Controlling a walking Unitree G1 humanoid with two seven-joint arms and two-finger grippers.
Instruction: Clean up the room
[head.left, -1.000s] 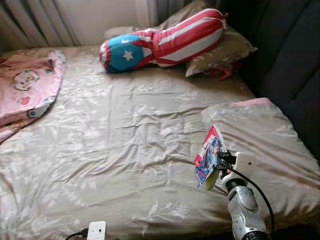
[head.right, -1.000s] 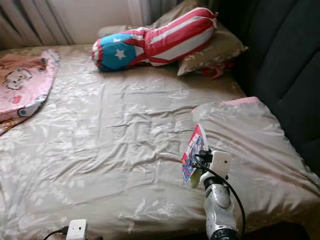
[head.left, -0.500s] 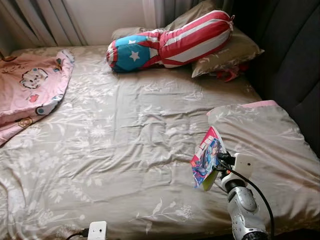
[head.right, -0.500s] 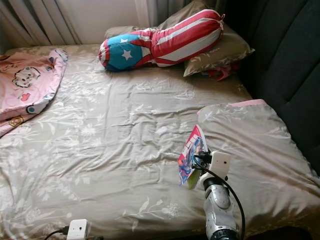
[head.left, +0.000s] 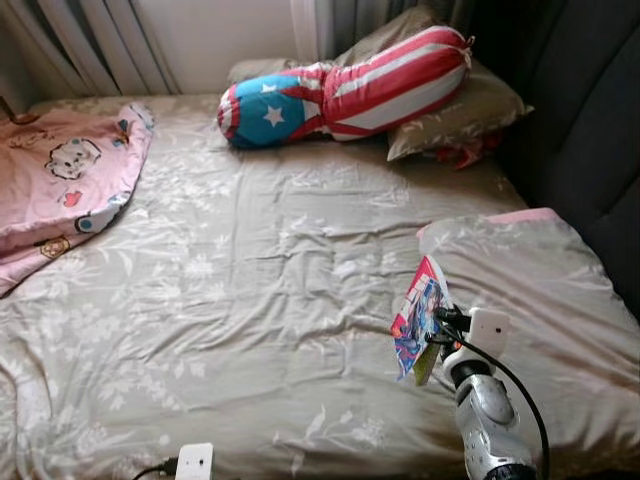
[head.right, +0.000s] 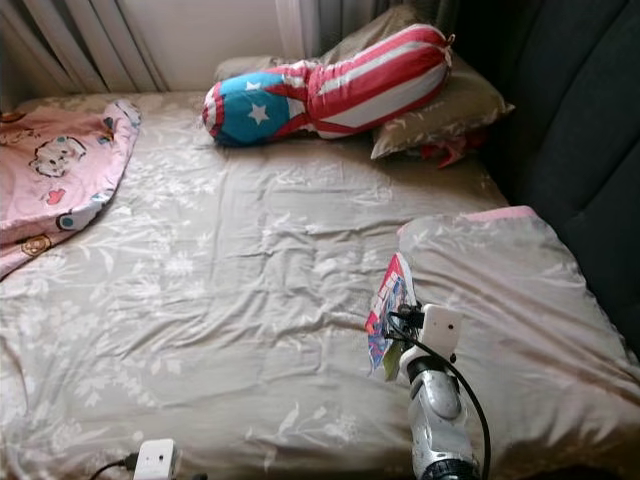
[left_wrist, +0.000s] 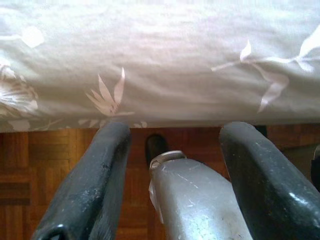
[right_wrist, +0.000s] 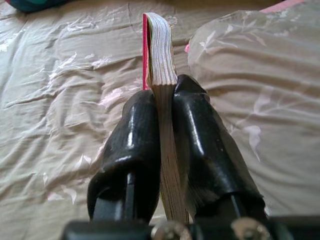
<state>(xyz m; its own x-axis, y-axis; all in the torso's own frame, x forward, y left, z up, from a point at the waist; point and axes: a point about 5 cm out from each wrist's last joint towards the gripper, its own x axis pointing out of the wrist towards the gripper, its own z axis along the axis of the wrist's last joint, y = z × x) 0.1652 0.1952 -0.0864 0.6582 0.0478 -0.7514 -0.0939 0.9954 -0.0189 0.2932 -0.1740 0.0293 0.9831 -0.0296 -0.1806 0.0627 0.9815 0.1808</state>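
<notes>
My right gripper is shut on a thin book with a pink and blue illustrated cover, held upright above the near right part of the bed. The right wrist view shows the book's page edges clamped between both black fingers. My left gripper hangs low at the bed's near edge, its fingers apart with nothing between them, above a wooden floor.
A red, white and blue star bolster lies at the head of the bed on a beige pillow. A pink blanket sits at the left. Another beige pillow lies at the right beside a dark headboard.
The camera has shifted, so the whole bed has slid slightly right and down in view. The right gripper still holds the book in about the same place.
</notes>
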